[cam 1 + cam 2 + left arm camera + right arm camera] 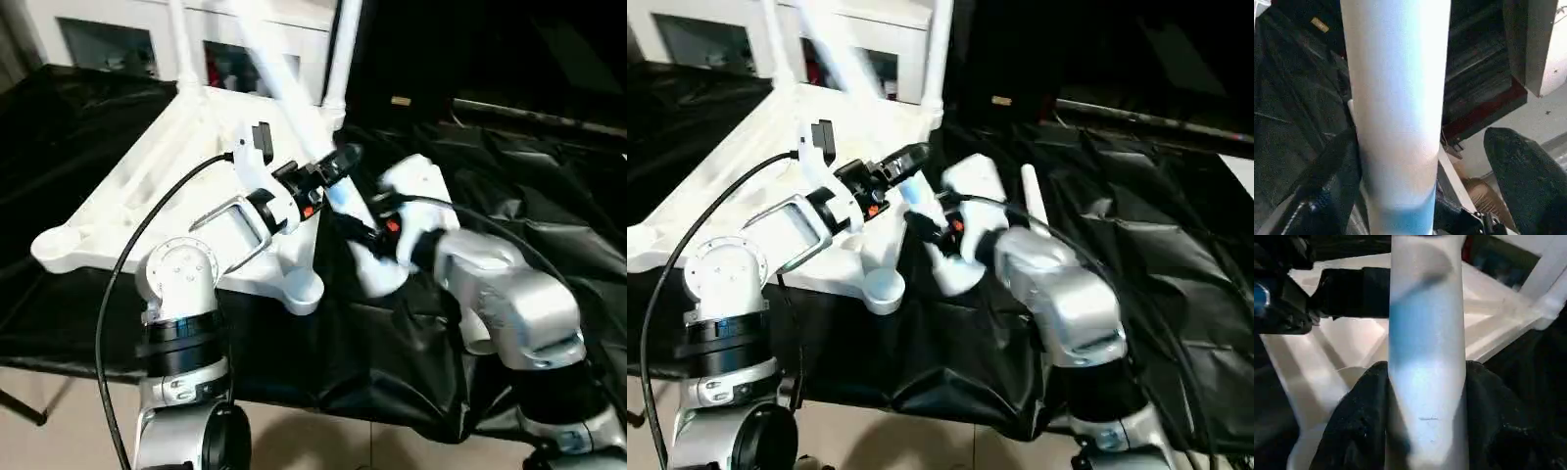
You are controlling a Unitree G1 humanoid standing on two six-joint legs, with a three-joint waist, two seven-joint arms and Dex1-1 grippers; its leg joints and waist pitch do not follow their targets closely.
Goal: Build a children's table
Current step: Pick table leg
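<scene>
Above the upturned table top (147, 196), twelve o'clock: my right gripper (1425, 396) pinches one leg (1426, 347) for socketing, left gripper (1425, 186) spread alongside.

one upturned white tabletop (147, 186), four white legs (294, 98), two grippers (328, 171), one cabinet (127, 29)

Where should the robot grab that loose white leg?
Low on the leg's round shaft, fingers pinching from both sides across its width. It is a smooth tapered tube, tilted over the upside-down tabletop. The right gripper already clamps it that way, leaving the end free for a corner socket.
</scene>
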